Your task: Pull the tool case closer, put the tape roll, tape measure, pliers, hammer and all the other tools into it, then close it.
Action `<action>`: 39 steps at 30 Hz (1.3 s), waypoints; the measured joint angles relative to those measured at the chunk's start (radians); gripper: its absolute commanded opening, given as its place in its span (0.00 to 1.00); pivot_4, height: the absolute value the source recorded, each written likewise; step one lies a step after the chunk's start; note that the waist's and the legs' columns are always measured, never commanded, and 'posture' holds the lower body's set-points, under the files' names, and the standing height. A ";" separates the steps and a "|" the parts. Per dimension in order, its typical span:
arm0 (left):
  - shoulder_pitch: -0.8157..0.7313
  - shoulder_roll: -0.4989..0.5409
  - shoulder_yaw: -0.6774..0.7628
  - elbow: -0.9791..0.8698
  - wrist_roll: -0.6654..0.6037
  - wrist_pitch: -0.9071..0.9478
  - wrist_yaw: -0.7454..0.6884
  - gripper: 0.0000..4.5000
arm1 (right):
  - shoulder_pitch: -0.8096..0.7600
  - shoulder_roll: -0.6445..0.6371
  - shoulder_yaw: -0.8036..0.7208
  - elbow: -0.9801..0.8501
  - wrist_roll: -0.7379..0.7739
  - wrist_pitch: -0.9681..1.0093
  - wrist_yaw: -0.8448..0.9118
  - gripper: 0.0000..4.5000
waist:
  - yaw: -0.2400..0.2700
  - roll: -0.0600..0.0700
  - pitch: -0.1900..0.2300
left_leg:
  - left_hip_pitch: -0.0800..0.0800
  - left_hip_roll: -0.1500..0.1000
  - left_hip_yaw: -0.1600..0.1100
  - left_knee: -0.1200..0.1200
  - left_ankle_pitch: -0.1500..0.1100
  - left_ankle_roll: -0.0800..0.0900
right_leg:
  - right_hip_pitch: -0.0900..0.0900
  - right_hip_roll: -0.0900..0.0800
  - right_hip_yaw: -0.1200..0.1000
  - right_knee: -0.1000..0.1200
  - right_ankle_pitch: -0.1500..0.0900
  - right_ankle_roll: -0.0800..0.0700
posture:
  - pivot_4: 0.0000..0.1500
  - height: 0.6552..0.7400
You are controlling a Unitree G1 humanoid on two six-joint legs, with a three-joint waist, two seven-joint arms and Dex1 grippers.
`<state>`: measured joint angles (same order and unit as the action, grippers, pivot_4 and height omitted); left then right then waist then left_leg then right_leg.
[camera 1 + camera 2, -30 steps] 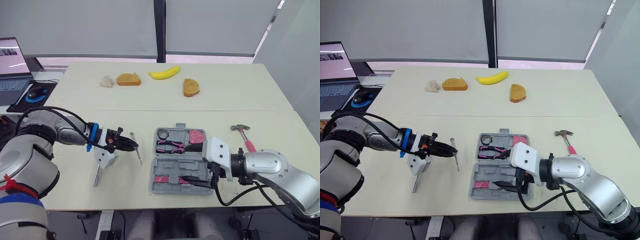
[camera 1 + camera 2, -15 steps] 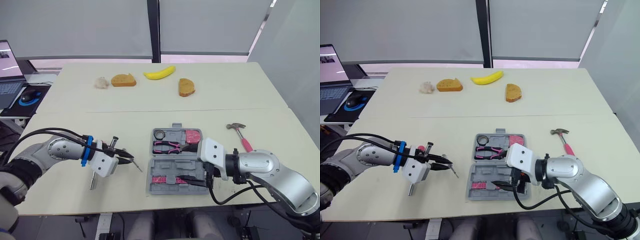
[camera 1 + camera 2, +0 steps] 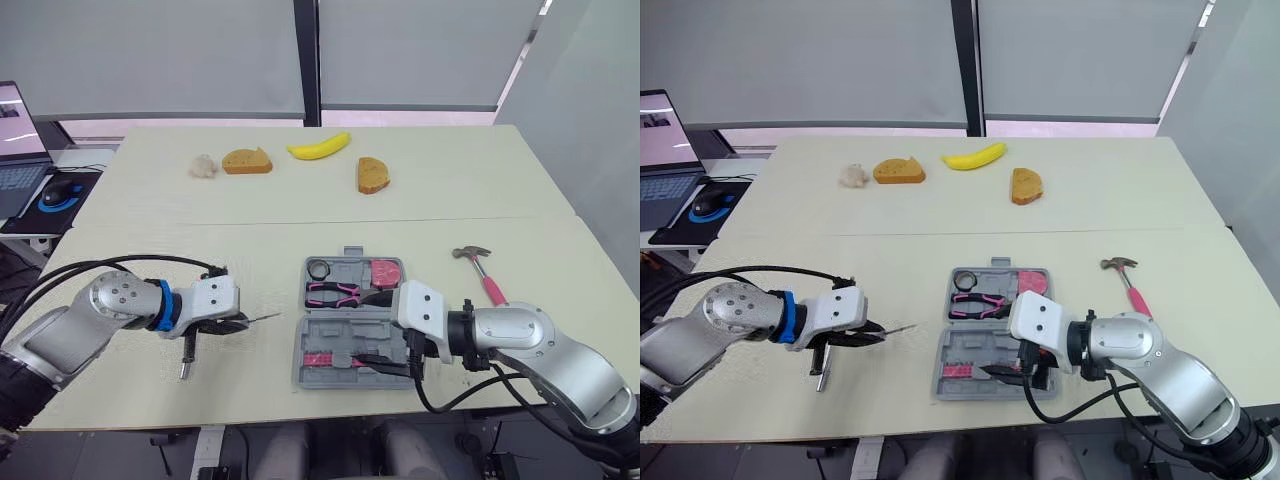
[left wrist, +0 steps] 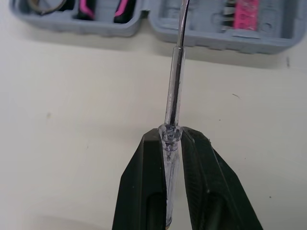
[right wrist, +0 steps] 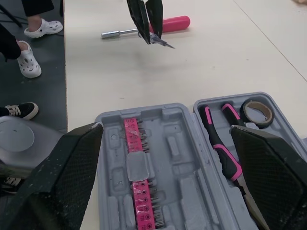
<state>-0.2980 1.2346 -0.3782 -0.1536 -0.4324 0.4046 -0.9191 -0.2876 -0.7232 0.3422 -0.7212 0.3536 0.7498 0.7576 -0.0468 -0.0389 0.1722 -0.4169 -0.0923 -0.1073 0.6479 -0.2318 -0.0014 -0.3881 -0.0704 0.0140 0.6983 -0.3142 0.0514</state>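
Left wrist view: left end effector (image 4: 171,136) clamped on slim clear-handled screwdriver (image 4: 173,86), tip toward open grey plastic tool case (image 5: 182,201). Right end effector (image 5: 165,139) fingers spread apart over case.

Silver rounded shells seen on left arm (image 3: 95,318) and right arm (image 3: 545,345); blue band (image 3: 164,305) worn at left wrist; white wrist housings (image 3: 420,308), black cables (image 3: 130,260), black gripper fingers (image 4: 144,191) noted.

On the far part of the table (image 3: 450,190) lie, left to right, a small white lump (image 3: 203,165), a slice of bread (image 3: 247,160) just beside it, a banana (image 3: 320,146) and a second slice of bread (image 3: 372,173). Off the table's far left stands an open laptop (image 3: 18,150), with a mouse (image 3: 55,190) on a dark pad (image 3: 28,208) nearer. Beside the table, on the floor, are people's feet — two white clogs (image 5: 43,28) and a black shoe (image 5: 17,111).
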 measured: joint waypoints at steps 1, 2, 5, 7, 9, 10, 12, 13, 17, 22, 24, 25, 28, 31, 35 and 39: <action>0.016 -0.014 0.021 -0.020 -0.012 0.063 0.016 0.04 | 0.000 0.002 0.003 0.000 0.000 0.000 0.000 1.00 | 0.001 0.000 0.000 | 0.000 0.000 0.000 0.000 0.000 0.000 | 0.000 0.000 0.000 0.000 0.000 0.000 | 1.00 1.00; 0.029 -0.029 0.039 -0.042 -0.025 0.125 0.037 0.04 | 0.000 0.004 0.005 -0.001 -0.001 0.000 -0.001 1.00 | 0.002 0.000 0.000 | 0.000 0.000 0.000 0.000 0.000 0.000 | 0.000 0.000 0.000 0.000 0.000 0.000 | 1.00 1.00; 0.039 -0.194 0.151 -0.092 -0.096 0.393 0.211 0.04 | -0.006 0.021 0.029 -0.001 -0.022 -0.010 0.000 1.00 | 0.014 0.001 0.000 | 0.000 0.000 0.000 0.000 0.000 0.000 | 0.000 0.000 0.001 0.000 0.000 0.000 | 1.00 1.00; 0.036 -0.296 0.195 -0.108 -0.121 0.533 0.317 0.04 | -0.016 0.029 0.047 -0.001 -0.030 -0.027 0.004 1.00 | 0.017 0.000 -0.001 | 0.000 0.000 0.000 0.001 0.000 0.000 | 0.000 0.000 0.000 0.000 0.000 0.000 | 1.00 1.00; 0.026 -0.392 0.242 -0.111 -0.125 0.650 0.415 0.04 | -0.020 0.030 0.053 0.000 -0.044 -0.035 0.005 1.00 | 0.020 0.000 -0.001 | 0.000 -0.001 0.000 0.001 0.000 0.000 | 0.000 -0.001 0.001 0.000 0.000 0.000 | 1.00 1.00; 0.020 -0.430 0.263 -0.111 -0.121 0.690 0.457 0.04 | -0.021 0.032 0.056 0.000 -0.048 -0.038 0.006 1.00 | 0.021 0.000 -0.001 | 0.000 -0.001 -0.001 0.002 0.000 0.000 | 0.000 -0.001 0.001 0.000 0.000 0.000 | 1.00 1.00; 0.001 -0.514 0.306 -0.108 -0.110 0.762 0.540 0.04 | -0.024 0.034 0.062 0.000 -0.056 -0.039 0.008 1.00 | 0.022 0.000 -0.001 | 0.000 -0.001 0.000 0.002 0.000 -0.001 | 0.000 -0.001 0.001 0.000 0.000 0.000 | 1.00 1.00; -0.005 -0.554 0.319 -0.107 -0.096 0.786 0.579 0.04 | -0.027 0.034 0.065 0.000 -0.057 -0.039 0.010 1.00 | 0.022 0.000 -0.001 | 0.000 -0.001 0.000 0.002 0.000 -0.001 | 0.000 -0.001 0.001 0.000 0.000 0.000 | 1.00 1.00; -0.014 -0.655 0.326 -0.080 -0.032 0.815 0.678 0.04 | -0.040 0.036 0.072 0.000 -0.057 -0.039 0.024 1.00 | 0.023 0.000 -0.001 | 0.000 0.000 0.000 0.001 0.002 -0.004 | 0.000 -0.001 0.001 0.000 0.000 0.000 | 1.00 1.00; -0.031 -0.712 0.326 -0.027 0.022 0.802 0.712 0.04 | -0.049 0.035 0.072 0.000 -0.057 -0.037 0.033 1.00 | 0.024 0.000 -0.002 | 0.000 -0.001 0.000 0.001 0.003 -0.005 | 0.000 -0.001 0.001 -0.001 0.000 0.000 | 1.00 1.00; -0.031 -0.722 0.325 -0.012 0.039 0.778 0.710 0.04 | -0.054 0.035 0.072 0.000 -0.057 -0.036 0.038 1.00 | 0.025 0.001 -0.003 | 0.000 -0.001 0.000 0.001 0.003 -0.006 | 0.000 -0.001 0.001 -0.001 0.000 -0.001 | 1.00 1.00; -0.031 -0.726 0.324 -0.005 0.046 0.764 0.710 0.04 | -0.054 0.035 0.072 0.000 -0.057 -0.035 0.040 1.00 | 0.025 0.002 -0.004 | 0.000 -0.001 0.000 0.001 0.003 -0.006 | 0.000 -0.001 0.001 -0.001 0.000 -0.001 | 1.00 1.00; -0.021 -0.728 0.324 -0.002 0.065 0.740 0.709 0.25 | -0.054 0.035 0.072 0.000 -0.057 -0.031 0.043 1.00 | 0.027 0.002 -0.004 | 0.000 -0.001 0.000 0.001 0.004 -0.006 | 0.000 -0.001 0.001 -0.001 0.000 -0.001 | 1.00 1.00; -0.008 -0.728 0.329 -0.008 0.068 0.723 0.693 0.45 | -0.053 0.035 0.072 0.000 -0.057 -0.025 0.044 1.00 | 0.028 0.002 -0.004 | 0.000 -0.001 0.000 0.001 0.004 -0.006 | 0.000 -0.001 0.001 -0.001 0.000 -0.001 | 1.00 1.00; 0.029 -0.696 0.376 -0.054 0.053 0.747 0.656 0.74 | -0.047 0.034 0.070 -0.001 -0.057 -0.019 0.040 1.00 | 0.024 0.002 -0.004 | 0.000 -0.001 0.000 0.000 0.004 -0.007 | 0.000 -0.001 0.001 -0.001 0.000 -0.001 | 1.00 1.00; 0.107 -0.578 0.433 -0.094 0.030 0.663 0.531 0.97 | -0.035 0.034 0.067 -0.004 -0.057 -0.018 0.028 1.00 | 0.019 0.003 -0.004 | 0.001 0.000 0.000 -0.001 0.004 -0.007 | 0.000 -0.002 0.001 -0.001 0.000 -0.001 | 1.00 1.00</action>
<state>-0.1910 0.6564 0.0545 -0.2476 -0.4024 1.0675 -0.3880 -0.3228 -0.6892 0.4095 -0.7256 0.2965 0.7314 0.7854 -0.0274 -0.0360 0.1681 -0.4160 -0.0928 -0.1073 0.6465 -0.2279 -0.0085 -0.3886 -0.0720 0.0153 0.6971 -0.3141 0.0502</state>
